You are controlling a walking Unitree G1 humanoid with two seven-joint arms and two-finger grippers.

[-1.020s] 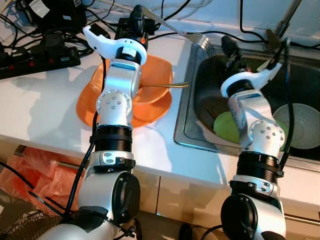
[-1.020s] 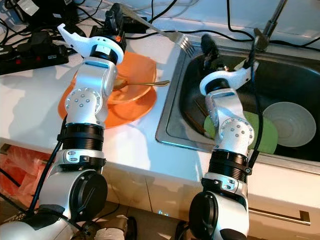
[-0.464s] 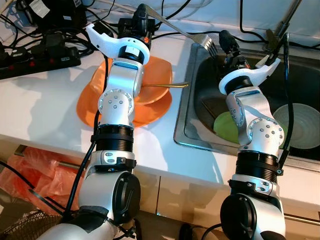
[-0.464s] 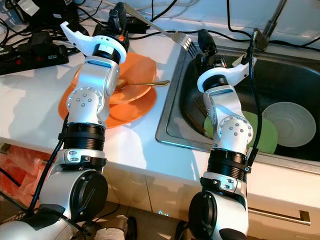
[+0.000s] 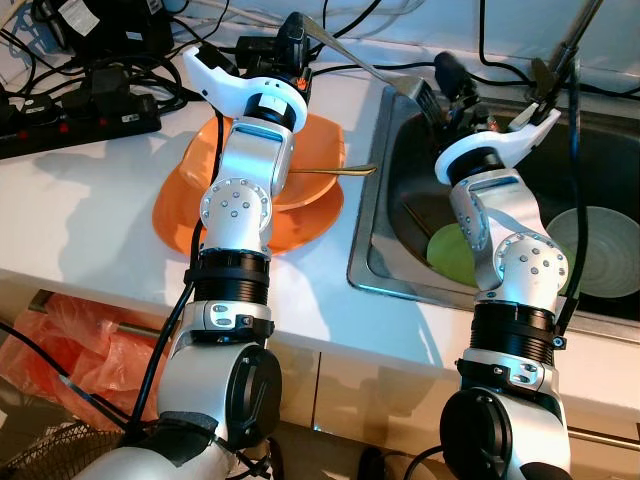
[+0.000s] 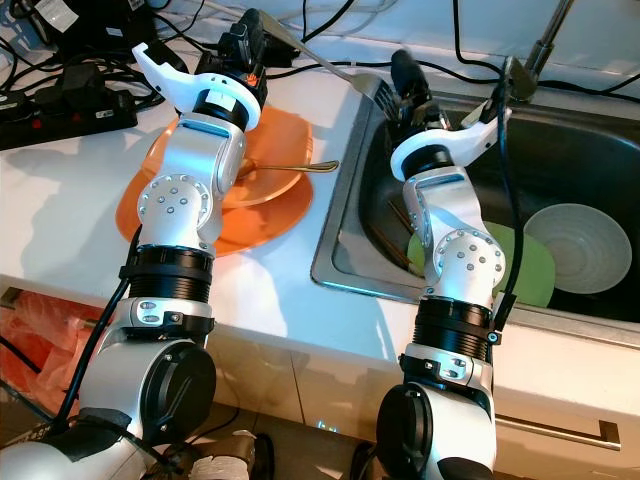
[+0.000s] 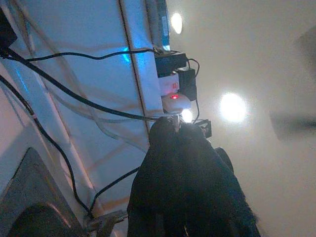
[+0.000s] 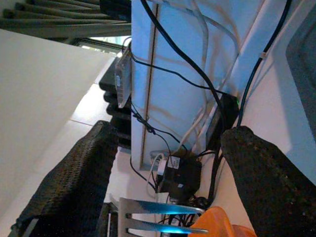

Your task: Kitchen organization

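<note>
My left gripper (image 5: pixel 293 28) is raised over the back of the counter, shut on the handle of a silver fork (image 5: pixel 362 64). The fork slants out toward the sink, its tines (image 6: pixel 375 90) at the sink's far-left corner. My right gripper (image 5: pixel 452 82) is lifted above the sink's left edge, right by the tines. In the right wrist view its fingers (image 8: pixel 247 163) stand wide apart and the fork's tines (image 8: pixel 158 217) lie between them, untouched. A gold spoon (image 5: pixel 330 172) rests in an orange bowl (image 5: pixel 305 190) on an orange plate (image 5: pixel 180 205).
The steel sink (image 5: pixel 372 262) holds a green plate (image 5: pixel 450 255) and a white bowl (image 5: pixel 600 250). A faucet (image 5: pixel 572 45) rises behind it. Power strips and tangled cables (image 5: pixel 80 105) crowd the counter's back left. An orange bag (image 5: pixel 70 345) hangs below the counter edge.
My right gripper has risen slightly above the sink toward the fork's tines. My left arm has shifted a little to the right with the fork.
</note>
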